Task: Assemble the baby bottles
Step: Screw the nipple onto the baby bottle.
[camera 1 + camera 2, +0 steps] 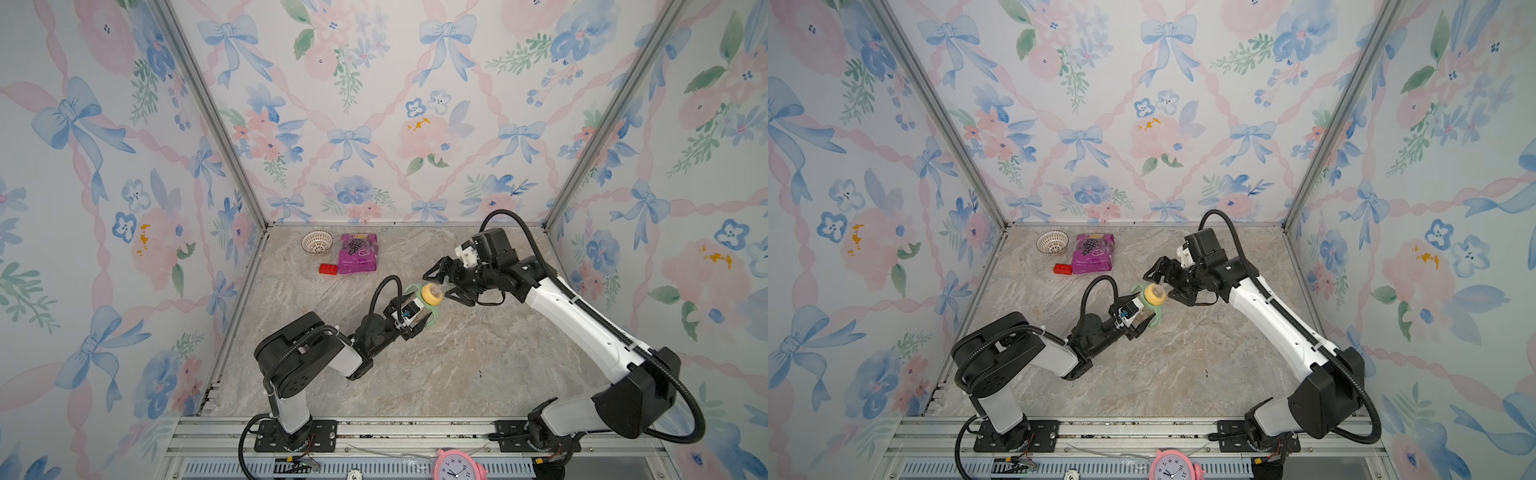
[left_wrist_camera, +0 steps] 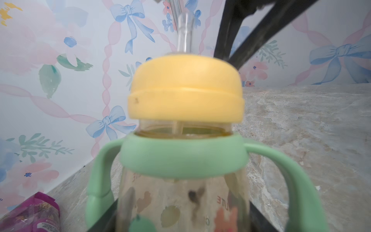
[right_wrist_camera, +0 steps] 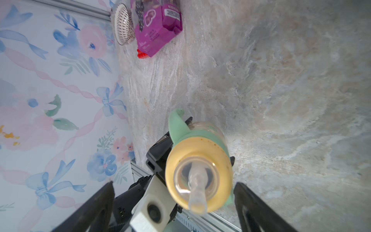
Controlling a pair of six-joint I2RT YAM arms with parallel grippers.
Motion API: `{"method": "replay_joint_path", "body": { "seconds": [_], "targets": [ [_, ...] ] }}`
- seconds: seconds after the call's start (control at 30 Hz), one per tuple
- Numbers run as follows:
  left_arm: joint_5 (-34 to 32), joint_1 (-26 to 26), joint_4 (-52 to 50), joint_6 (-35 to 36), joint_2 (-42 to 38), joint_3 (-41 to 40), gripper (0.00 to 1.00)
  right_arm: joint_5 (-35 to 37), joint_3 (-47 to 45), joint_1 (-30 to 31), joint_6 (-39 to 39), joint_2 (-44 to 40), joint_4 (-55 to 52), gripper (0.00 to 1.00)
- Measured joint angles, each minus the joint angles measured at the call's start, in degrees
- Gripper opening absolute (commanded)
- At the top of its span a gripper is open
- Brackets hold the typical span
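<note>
Sitting in the left gripper (image 1: 415, 314), the bottle (image 1: 429, 295) faces the spread right gripper (image 1: 439, 286).

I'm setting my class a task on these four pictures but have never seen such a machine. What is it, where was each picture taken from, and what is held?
Two robot arms stand at the front edge of a marble-look table, each ending in a two-fingered claw. Two pictures look down from above; the other two come from cameras on the arms' wrists. The left claw is shut on a tilted baby bottle with green handles; a yellow ring and clear teat sit on its neck. The right claw is open, its fingers either side of the ring, not touching it. At the back lie a white bowl, a purple packet and a red brick.
</note>
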Motion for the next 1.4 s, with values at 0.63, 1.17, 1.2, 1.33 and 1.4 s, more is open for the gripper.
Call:
{"method": "replay_joint_path", "body": {
  "seconds": [0.63,1.17,1.2,1.33,1.4],
  "targets": [
    [32.0,4.94,-1.4,-18.71,-4.92,-0.61,0.0,-8.48,16.04,-1.31,-59.84,2.34,-25.88,0.95],
    [36.02,4.94,-2.03,-20.22,-4.92,-0.42,0.0,-7.19,14.95,1.95,-78.01,6.4,-29.73,0.96],
    [36.06,4.94,-2.05,-20.22,-4.92,-0.37,0.0,-7.19,14.67,1.95,-78.49,6.43,-29.64,0.96],
    [36.44,4.94,-2.05,-20.22,-4.92,-0.31,0.0,-7.3,12.9,1.95,-79.87,6.43,-29.09,0.96],
    [36.61,4.94,-2.08,-20.24,-4.92,-0.22,0.0,-7.37,11.93,1.95,-80.32,6.43,-28.7,0.96]
  ]
}}
